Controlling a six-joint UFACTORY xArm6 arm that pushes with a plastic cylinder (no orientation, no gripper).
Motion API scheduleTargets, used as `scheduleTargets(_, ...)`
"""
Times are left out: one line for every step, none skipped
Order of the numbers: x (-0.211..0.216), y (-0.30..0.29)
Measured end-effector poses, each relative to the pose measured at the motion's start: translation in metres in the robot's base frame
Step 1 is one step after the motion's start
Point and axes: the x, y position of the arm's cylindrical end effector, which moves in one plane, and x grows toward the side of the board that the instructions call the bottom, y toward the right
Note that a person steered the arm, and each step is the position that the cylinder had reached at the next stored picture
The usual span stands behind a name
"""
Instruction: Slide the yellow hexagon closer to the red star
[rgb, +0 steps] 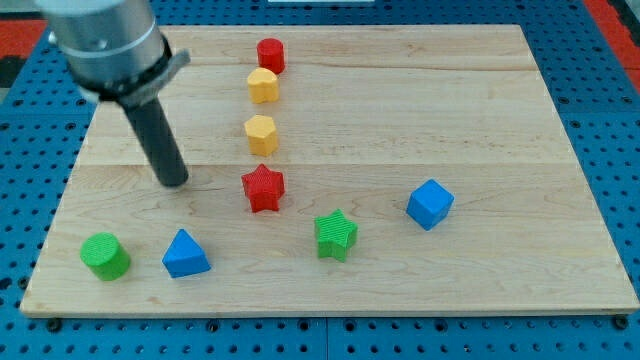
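The yellow hexagon (260, 134) sits near the middle of the wooden board, just above the red star (263, 188), with a small gap between them. My tip (175, 183) rests on the board to the left of the red star, about level with it, and touches no block. A second yellow block (263, 85) lies above the hexagon.
A red block (270, 54) sits near the board's top edge. A green cylinder (105, 256) and a blue triangle (185, 254) lie at the bottom left. A green star (336, 235) and a blue cube (430, 203) lie to the right. The board (520, 130) lies on a blue pegboard.
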Motion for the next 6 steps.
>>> scheduleTargets(-0.071, 0.035)
scheduleTargets(-0.096, 0.094)
scheduleTargets(-0.062, 0.100)
scheduleTargets(-0.021, 0.065)
scheduleTargets(-0.042, 0.086)
scheduleTargets(-0.050, 0.142)
